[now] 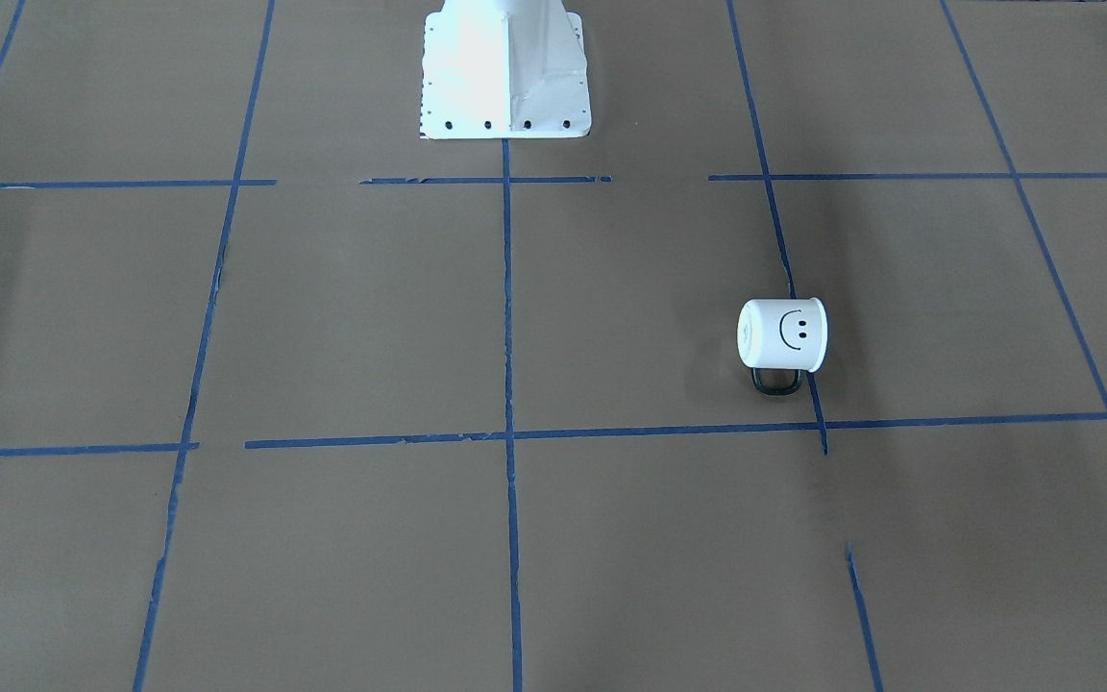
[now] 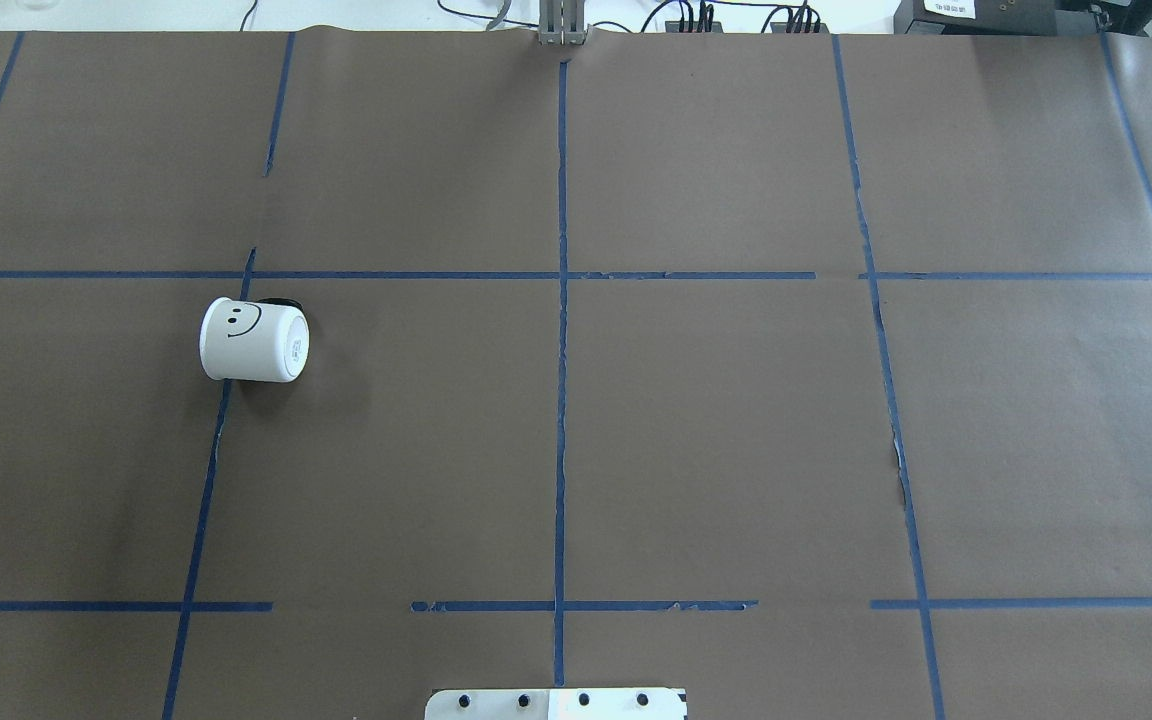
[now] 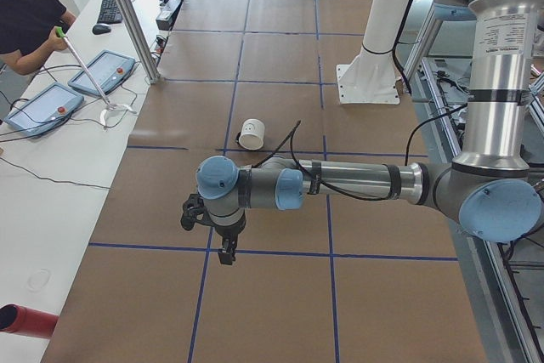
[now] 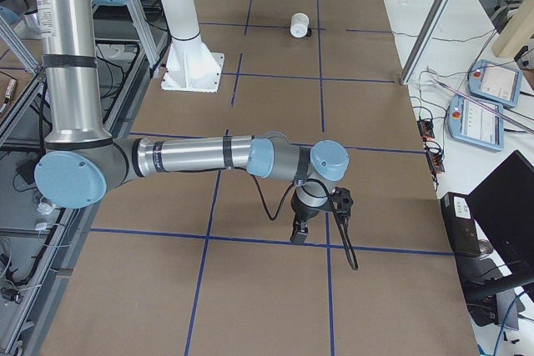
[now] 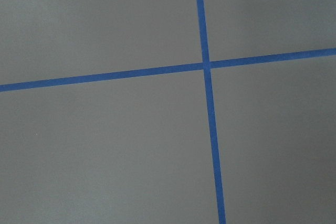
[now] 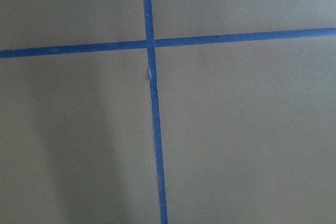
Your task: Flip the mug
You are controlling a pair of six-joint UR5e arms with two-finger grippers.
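The white mug with a black smiley face lies on its side on the brown paper. Its flat bottom faces the table's middle, and its black handle points toward the operators' side. It also shows in the overhead view, on the robot's left half, and small in both side views. The left gripper hangs above the table well away from the mug, toward the table's left end. The right gripper hangs near the right end. I cannot tell whether either is open or shut. Both wrist views show only paper and tape.
Blue tape lines grid the brown paper. The white robot pedestal stands at the robot's edge of the table. An operator and control pendants are beyond the far table edge.
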